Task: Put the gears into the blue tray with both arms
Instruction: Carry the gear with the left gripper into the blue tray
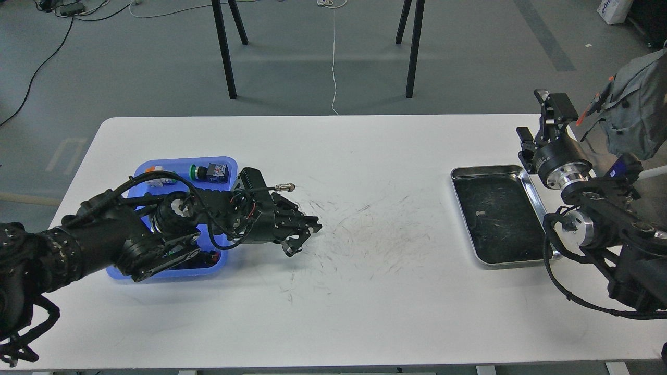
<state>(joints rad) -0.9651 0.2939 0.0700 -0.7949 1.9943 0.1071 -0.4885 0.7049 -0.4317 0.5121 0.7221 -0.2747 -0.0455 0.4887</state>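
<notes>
Where the white worktop [365, 156] carries the blue tray [225, 162] at left, the left pincer [305, 235] hovers just right of it, fingers nearly closed, empty. Right pincer [553, 107]: raised beyond the silver tray [531, 179]; fingers open, empty.

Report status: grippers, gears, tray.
Left gripper nearly closed, past the blue tray. Right gripper raised beside the silver tray. No gears visible.

White tabletop [365, 291], scuffed at ctr. Blue tray [156, 273] behind L tool [302, 237]; silver tray [458, 182] beside R tool [555, 112].
</notes>
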